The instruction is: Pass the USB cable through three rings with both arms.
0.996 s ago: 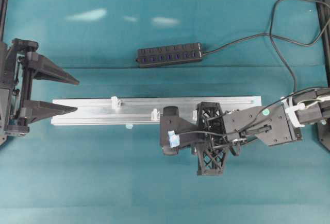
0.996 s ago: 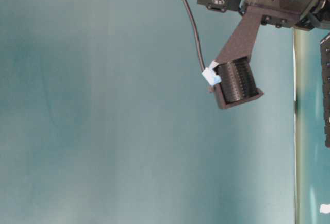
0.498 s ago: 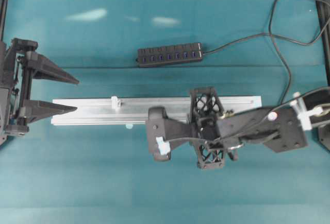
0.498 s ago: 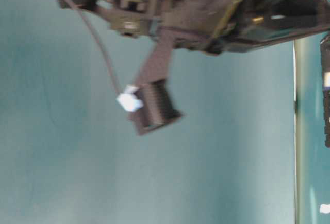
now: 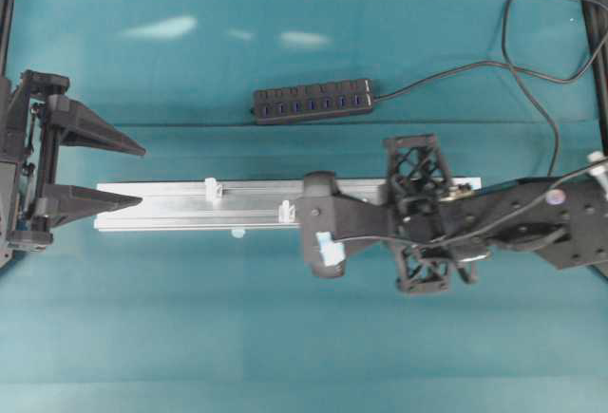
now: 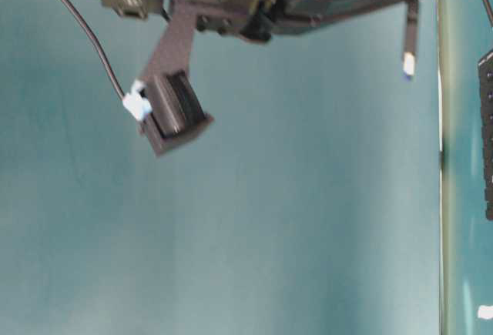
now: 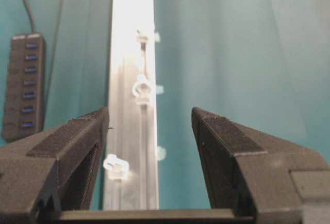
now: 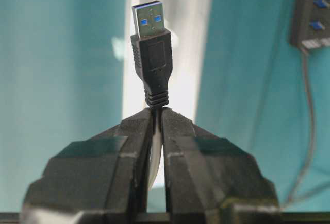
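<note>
Right pincer (image 8: 157, 118) pulled back rightward, gripping USB cable (image 8: 151, 54); no legible markings.

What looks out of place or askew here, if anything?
Nothing stands out. The rail lies flat with its rings upright. The right gripper is shut on the USB cable, pinched just behind the plug, which points straight out. The left gripper is open at the rail's end. The hub lies behind the rail.
</note>
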Robot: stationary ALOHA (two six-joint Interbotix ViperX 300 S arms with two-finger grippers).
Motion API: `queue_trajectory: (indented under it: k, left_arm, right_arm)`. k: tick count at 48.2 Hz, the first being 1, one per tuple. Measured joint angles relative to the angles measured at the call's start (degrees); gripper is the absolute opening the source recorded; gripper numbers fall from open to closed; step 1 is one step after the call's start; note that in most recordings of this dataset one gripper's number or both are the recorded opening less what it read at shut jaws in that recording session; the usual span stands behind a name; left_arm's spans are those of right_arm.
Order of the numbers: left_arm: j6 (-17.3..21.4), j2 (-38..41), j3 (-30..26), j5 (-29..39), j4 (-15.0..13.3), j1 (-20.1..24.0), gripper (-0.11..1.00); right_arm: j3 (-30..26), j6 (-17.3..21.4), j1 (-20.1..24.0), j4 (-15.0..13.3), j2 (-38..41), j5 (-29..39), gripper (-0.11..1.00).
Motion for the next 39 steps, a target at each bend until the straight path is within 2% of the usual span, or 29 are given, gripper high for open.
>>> queue_trajectory:
  k: [20,39]
  left_arm:
    - [0.0,-0.4,-0.1,-0.1,0.0,0.0,0.67]
    - [0.0,-0.1,-0.1,0.0,0.0,0.1,0.67]
  right_arm:
    - [4.4,0.1,-0.3,-1.2,-6.1,1.1,-0.08]
    - [13.4,5.4,-0.3,-2.1,-13.2,0.4,-0.08]
